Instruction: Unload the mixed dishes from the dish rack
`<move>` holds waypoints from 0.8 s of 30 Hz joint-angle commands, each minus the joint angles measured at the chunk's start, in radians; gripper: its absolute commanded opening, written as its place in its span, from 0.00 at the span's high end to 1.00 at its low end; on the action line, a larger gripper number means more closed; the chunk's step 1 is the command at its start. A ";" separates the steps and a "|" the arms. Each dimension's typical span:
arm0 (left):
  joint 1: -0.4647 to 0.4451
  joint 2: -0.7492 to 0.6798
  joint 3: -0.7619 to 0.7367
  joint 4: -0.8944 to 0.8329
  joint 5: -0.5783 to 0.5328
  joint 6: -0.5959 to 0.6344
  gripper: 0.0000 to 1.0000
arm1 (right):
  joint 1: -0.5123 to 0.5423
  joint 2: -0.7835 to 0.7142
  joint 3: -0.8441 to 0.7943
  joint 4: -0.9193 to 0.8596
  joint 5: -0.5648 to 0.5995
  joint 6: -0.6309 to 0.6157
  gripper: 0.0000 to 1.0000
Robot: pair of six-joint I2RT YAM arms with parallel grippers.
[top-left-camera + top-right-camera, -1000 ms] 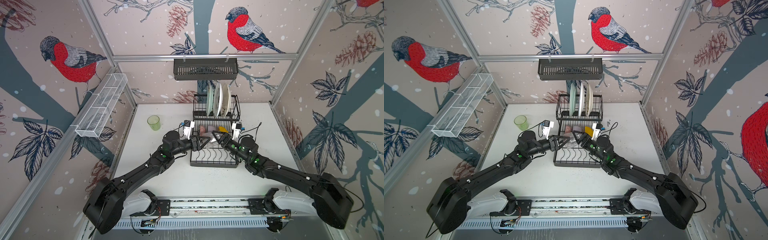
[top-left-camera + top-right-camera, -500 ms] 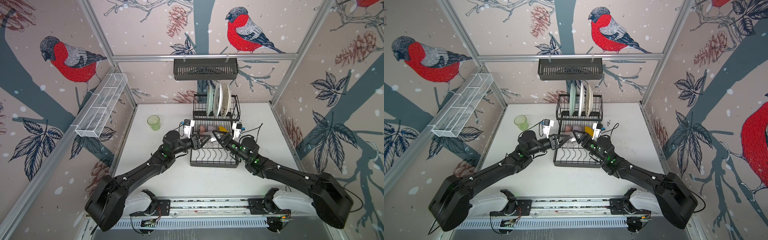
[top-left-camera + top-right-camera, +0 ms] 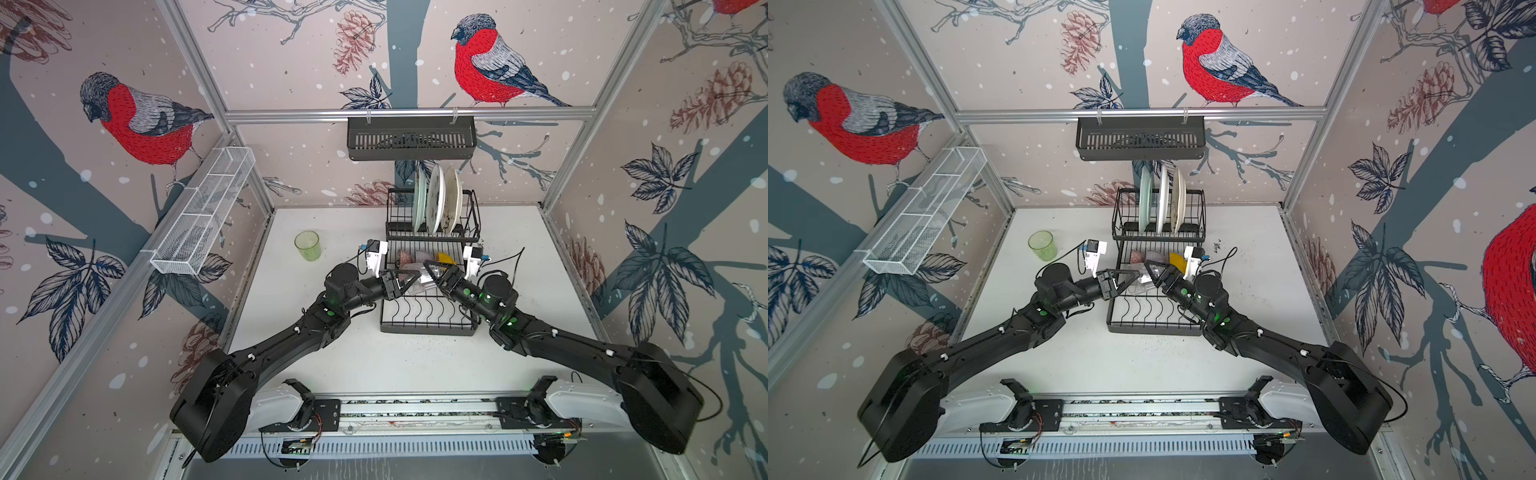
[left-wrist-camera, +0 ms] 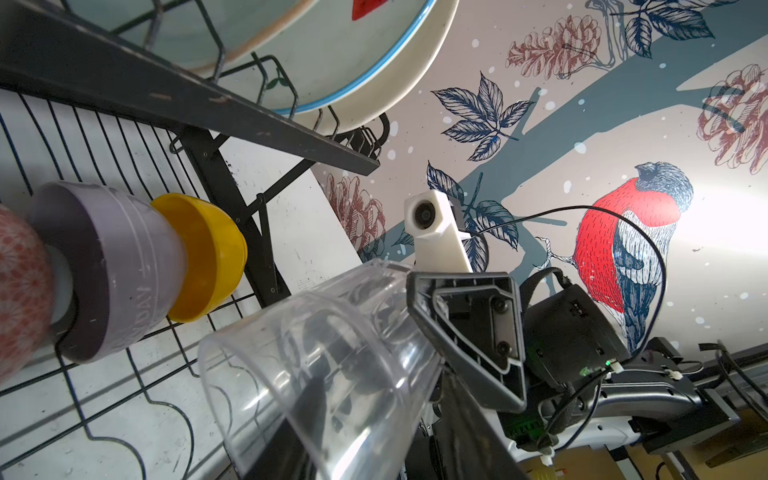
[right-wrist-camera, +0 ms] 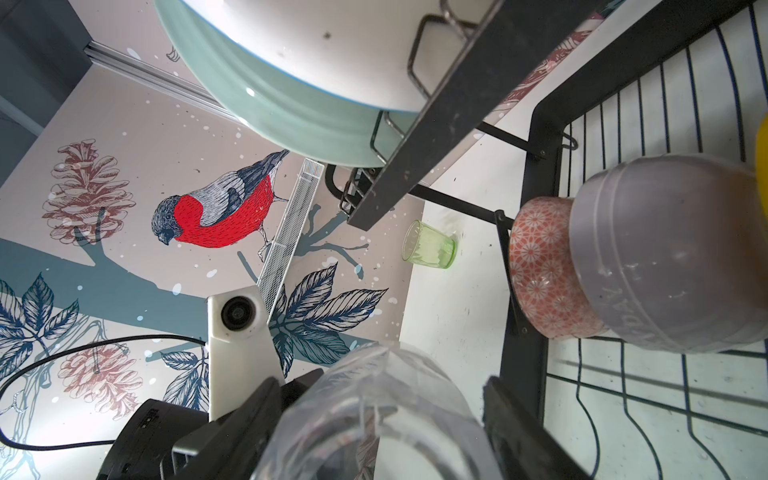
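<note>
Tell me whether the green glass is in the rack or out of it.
Out. The green glass stands upright on the white table, left of the dish rack and apart from it, as both top views show.

We read only one bit of lettering: raised capitals moulded into the side of the lilac bowl [image 4: 112,270] on the dish rack [image 4: 216,199]. In the left wrist view they look like "DAY", and in the right wrist view like "DAY" too, the start hidden.
</note>
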 commanded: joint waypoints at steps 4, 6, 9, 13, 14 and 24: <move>-0.002 0.003 0.000 0.131 0.039 -0.005 0.59 | 0.001 0.014 -0.003 0.051 -0.024 0.003 0.38; -0.002 0.005 -0.001 0.131 0.039 -0.005 0.61 | 0.000 0.014 -0.004 0.054 -0.025 0.002 0.38; -0.001 0.011 0.001 0.134 0.041 -0.005 0.63 | 0.000 0.014 -0.003 0.054 -0.022 0.001 0.38; -0.002 0.017 0.001 0.137 0.046 -0.008 0.65 | 0.001 0.012 -0.004 0.051 -0.022 -0.001 0.38; -0.002 0.019 0.001 0.138 0.046 -0.008 0.65 | 0.001 0.011 -0.005 0.051 -0.021 -0.001 0.38; -0.002 0.031 0.002 0.152 0.059 -0.014 0.77 | 0.007 0.002 0.007 0.015 -0.004 -0.035 0.38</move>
